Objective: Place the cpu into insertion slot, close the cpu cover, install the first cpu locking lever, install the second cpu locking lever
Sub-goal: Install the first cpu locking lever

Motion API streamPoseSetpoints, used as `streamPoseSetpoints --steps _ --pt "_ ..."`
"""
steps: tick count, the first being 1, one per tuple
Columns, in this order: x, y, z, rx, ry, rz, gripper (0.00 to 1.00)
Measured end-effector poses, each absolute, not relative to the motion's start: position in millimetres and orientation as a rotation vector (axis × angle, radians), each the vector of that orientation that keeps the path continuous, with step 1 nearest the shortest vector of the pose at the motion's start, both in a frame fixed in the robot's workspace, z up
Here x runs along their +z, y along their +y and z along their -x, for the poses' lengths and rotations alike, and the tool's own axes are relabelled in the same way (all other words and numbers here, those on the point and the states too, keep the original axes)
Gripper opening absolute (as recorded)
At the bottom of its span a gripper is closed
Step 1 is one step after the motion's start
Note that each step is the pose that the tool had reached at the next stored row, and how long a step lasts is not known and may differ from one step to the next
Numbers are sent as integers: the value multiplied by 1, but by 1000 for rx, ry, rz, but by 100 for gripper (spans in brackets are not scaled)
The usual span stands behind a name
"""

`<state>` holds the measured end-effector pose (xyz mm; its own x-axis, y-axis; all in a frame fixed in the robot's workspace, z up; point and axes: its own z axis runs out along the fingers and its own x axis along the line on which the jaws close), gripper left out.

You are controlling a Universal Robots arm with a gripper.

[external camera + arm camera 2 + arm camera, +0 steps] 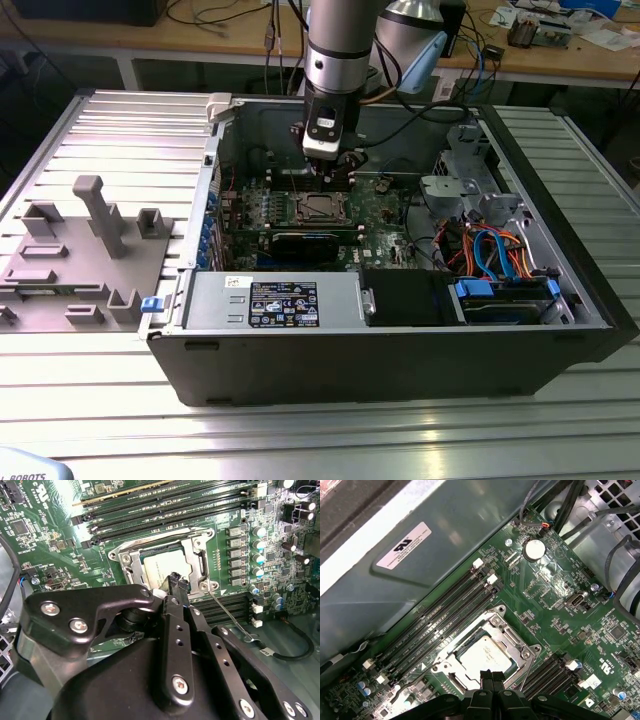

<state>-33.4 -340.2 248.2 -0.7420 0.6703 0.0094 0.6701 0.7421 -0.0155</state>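
Two of four steps look done: cpu (485, 655) sits central on the board (555, 605) under the lowered cover (197, 560), lever (231, 616) seemingly unlatched, my pincer (490, 676) pinched narrow, empty, over the cover's edge.

Looks like a robotics lab or an electronics workshop; shows an open computer case (400, 350) on a ribbed metal table (300, 440); beside it a grey fixture plate (50, 290); behind, a wooden workbench (150, 38) with loose cables (215, 12); above the case, a robot arm (335, 50).
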Motion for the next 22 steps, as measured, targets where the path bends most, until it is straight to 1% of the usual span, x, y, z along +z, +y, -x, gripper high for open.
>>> streamPoseSetpoints --steps 22 --pt "248 -340 33 17 -2929 1097 11"
